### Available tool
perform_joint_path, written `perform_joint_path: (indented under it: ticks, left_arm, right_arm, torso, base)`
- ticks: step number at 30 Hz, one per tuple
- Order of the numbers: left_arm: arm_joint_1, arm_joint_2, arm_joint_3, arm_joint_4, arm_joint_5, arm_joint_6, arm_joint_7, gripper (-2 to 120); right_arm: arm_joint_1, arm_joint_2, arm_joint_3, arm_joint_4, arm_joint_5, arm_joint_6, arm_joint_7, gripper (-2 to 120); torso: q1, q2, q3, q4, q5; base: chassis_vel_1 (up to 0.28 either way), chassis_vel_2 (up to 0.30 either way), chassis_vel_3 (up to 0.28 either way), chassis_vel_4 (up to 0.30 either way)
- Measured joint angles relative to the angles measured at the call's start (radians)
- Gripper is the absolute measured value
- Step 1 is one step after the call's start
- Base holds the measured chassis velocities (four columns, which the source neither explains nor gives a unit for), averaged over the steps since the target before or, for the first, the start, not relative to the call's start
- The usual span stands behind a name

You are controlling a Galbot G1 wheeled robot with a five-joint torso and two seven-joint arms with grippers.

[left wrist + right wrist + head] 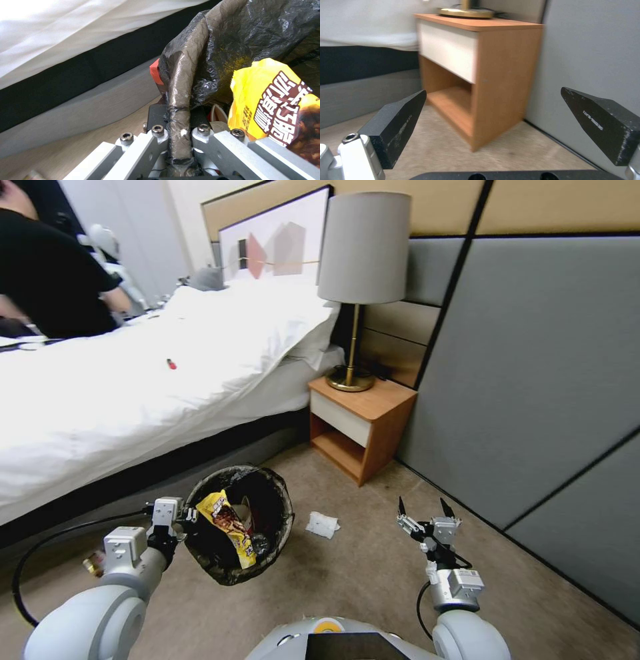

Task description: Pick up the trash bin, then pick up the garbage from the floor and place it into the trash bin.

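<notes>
My left gripper [189, 515] is shut on the rim of the trash bin [270, 493], which hangs above the carpet, tipped so its mouth faces me. The left wrist view shows the black-bagged rim of the trash bin [180, 100] pinched between the fingers of the left gripper [178, 117]. Inside lies garbage: a yellow snack wrapper [230, 527] [273, 100] and some smaller pieces. A crumpled white tissue [322, 525] lies on the floor just right of the bin. My right gripper [421, 508] [493, 92] is open and holds nothing, hovering low to the right of the tissue, facing the nightstand.
A wooden nightstand [360, 423] [480, 62] with a brass lamp [357, 280] stands ahead against the grey padded wall [533, 380]. The white bed [133, 393] runs along the left. A small brownish item [93, 563] lies on the carpet by my left arm.
</notes>
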Motion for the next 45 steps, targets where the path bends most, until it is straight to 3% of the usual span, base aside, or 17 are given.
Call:
perform_joint_path:
  ticks: [11,13,21,25,29,36,45]
  left_arm:
    - [0.003,-0.001,0.001,0.008,-0.001,-0.020,-0.010,1]
    - [0.011,-0.009,0.000,0.000,-0.001,-0.020,-0.015,1]
    - [0.017,-0.013,0.012,-0.001,0.006,-0.013,-0.028,1]
    - [0.025,-0.001,0.011,-0.002,0.008,-0.010,-0.035,1]
    - [0.036,0.002,0.010,-0.002,0.009,-0.004,-0.044,1]
    - [0.048,0.010,0.006,-0.002,0.015,-0.001,-0.048,1]
    - [0.050,0.004,0.016,-0.002,0.010,0.000,-0.044,1]
  right_arm:
    - [0.027,-0.029,-0.003,-0.009,0.026,-0.062,0.001,100]
    - [0.086,-0.075,-0.002,-0.029,0.070,-0.134,-0.003,100]
    - [0.218,-0.178,-0.024,-0.072,0.202,-0.263,-0.032,100]
    - [0.363,-0.300,-0.100,-0.170,0.294,-0.302,-0.037,100]
    - [0.486,-0.374,-0.193,-0.269,0.385,-0.328,-0.042,100]
    - [0.703,-0.411,-0.357,-0.426,0.508,-0.374,-0.043,100]
    - [0.795,-0.421,-0.450,-0.593,0.555,-0.402,-0.102,100]
  torso:
    - [0.000,0.000,0.000,-0.0005,0.0000]
    - [0.000,0.000,0.000,-0.0002,0.0001]
    - [0.000,0.000,0.000,-0.0001,0.0002]
    - [0.000,0.000,0.000,-0.0001,0.0002]
    - [0.000,0.000,0.000,-0.0003,0.0000]
    - [0.000,0.000,0.000,0.0003,0.0001]
    - [0.000,0.000,0.000,-0.0004,0.0000]
  base:
    - [0.016,0.017,0.015,0.013]
    - [0.000,0.000,0.000,0.000]
    - [0.000,0.000,0.000,0.000]
    - [0.000,0.000,0.000,0.000]
    - [0.000,0.000,0.000,0.000]
    - [0.000,0.000,0.000,0.000]
    - [0.000,0.000,0.000,0.000]
